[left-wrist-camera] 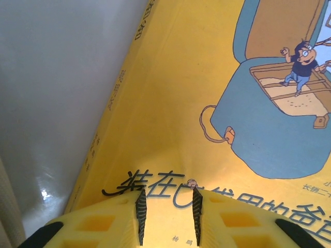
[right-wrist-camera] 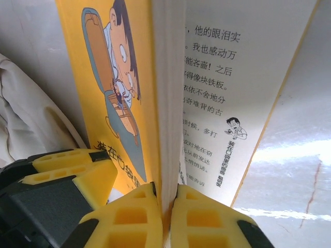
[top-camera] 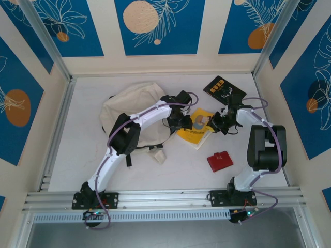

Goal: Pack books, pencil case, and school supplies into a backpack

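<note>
The yellow book with the blue cartoon (top-camera: 198,129) lies right of the cream-white backpack (top-camera: 135,106), and both grippers are at it. My right gripper (top-camera: 213,124) is shut on its page edge (right-wrist-camera: 166,103), with a printed white page flapped open to the right. My left gripper (top-camera: 182,123) is at the book's left side. Its fingers stand apart over the yellow cover (left-wrist-camera: 170,93), and the cover shows through the gap at the left gripper (left-wrist-camera: 168,195). A black book with orange lettering (top-camera: 223,89) lies at the back right.
A small red case (top-camera: 220,160) lies on the table in front of the right arm's base. A small cream block (top-camera: 160,156) sits by the backpack's near edge, beside its black straps. The white table (top-camera: 77,155) is walled on three sides.
</note>
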{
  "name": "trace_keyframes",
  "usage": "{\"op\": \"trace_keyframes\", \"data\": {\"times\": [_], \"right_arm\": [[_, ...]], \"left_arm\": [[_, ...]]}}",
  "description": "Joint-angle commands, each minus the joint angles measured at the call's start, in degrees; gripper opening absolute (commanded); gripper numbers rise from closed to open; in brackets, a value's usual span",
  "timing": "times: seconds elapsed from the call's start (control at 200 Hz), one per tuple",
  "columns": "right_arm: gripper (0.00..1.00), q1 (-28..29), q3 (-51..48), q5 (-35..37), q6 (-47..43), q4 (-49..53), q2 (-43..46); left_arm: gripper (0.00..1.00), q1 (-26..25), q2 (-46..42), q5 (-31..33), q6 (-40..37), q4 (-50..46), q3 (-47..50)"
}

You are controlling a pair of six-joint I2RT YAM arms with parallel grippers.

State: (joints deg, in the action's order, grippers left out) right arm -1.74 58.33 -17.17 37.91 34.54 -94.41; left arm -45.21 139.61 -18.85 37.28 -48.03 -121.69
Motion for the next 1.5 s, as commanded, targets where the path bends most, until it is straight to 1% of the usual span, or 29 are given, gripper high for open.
{"op": "trace_keyframes", "data": {"times": [0.0, 0.07, 0.13, 0.2, 0.245, 0.36, 0.405, 0.49, 0.59, 0.67, 0.815, 0.875, 1.02, 1.115, 1.205, 1.345, 1.49], "right_arm": [[0.02, 0.71, -0.08, 0.41, -1.18, 2.11, 3.56], [0.00, 0.43, 0.03, 0.60, -2.31, 2.11, 5.56], [0.00, 0.24, 0.03, 0.08, -3.49, 1.77, 7.67], [0.00, -0.08, -0.13, -1.49, -4.86, 1.06, 10.46], [0.00, -0.32, -0.23, -2.92, -5.61, 0.33, 12.39], [0.00, -0.97, 0.18, -7.33, -7.00, -0.09, 16.32], [0.00, -1.01, 0.65, -9.47, -7.60, 0.19, 17.70], [0.00, -1.07, 1.56, -12.79, -7.97, 0.44, 19.70], [0.00, -0.92, 2.14, -18.38, -7.96, -0.36, 21.65], [0.00, -0.47, 2.32, -23.06, -7.52, -2.10, 23.09], [0.00, 1.52, 2.97, -30.09, -6.20, -5.26, 24.62], [0.00, 2.83, 3.43, -32.37, -5.91, -6.35, 24.71], [0.00, 6.40, 4.34, -35.11, -4.70, -9.11, 24.15], [0.00, 8.08, 4.72, -38.06, -4.33, -10.79, 23.57], [0.00, 9.35, 5.10, -39.30, -4.76, -11.24, 23.53], [0.00, 9.41, 5.30, -39.52, -4.52, -11.69, 23.75], [0.00, 8.99, 5.72, -37.52, -4.56, -10.10, 22.93]], "left_arm": [[0.38, 0.12, -1.80, -1.73, -0.44, -0.13, -1.34], [0.48, 0.84, -4.69, -1.46, -1.21, -0.46, -1.35], [0.59, 1.55, -7.72, -1.14, -2.15, -0.75, -1.06], [0.71, 2.39, -11.37, -0.63, -3.20, -1.03, -0.43], [0.77, 3.20, -13.67, -0.49, -3.90, -0.89, 0.47], [0.87, 5.02, -19.73, 2.19, -4.83, -0.52, 3.94], [0.90, 5.84, -22.06, 2.50, -5.09, 0.17, 5.97], [0.94, 7.66, -26.59, 1.44, -5.01, 2.44, 10.26], [0.99, 9.79, -31.70, -1.64, -5.76, 5.32, 15.24], [1.00, 11.63, -35.32, -4.25, -6.20, 6.99, 19.24], [1.00, 14.18, -39.56, -12.23, -6.61, 10.56, 25.59], [1.00, 14.49, -40.27, -13.88, -6.64, 11.51, 27.35], [1.00, 14.55, -40.17, -19.74, -5.21, 14.97, 29.46], [1.00, 14.56, -39.28, -21.06, -4.48, 14.58, 28.70], [1.00, 14.61, -39.14, -24.35, -4.65, 15.34, 28.34], [0.99, 14.56, -39.68, -27.69, -5.88, 15.69, 28.61], [0.93, 14.68, -40.82, -29.20, -5.97, 17.19, 29.21]]}}
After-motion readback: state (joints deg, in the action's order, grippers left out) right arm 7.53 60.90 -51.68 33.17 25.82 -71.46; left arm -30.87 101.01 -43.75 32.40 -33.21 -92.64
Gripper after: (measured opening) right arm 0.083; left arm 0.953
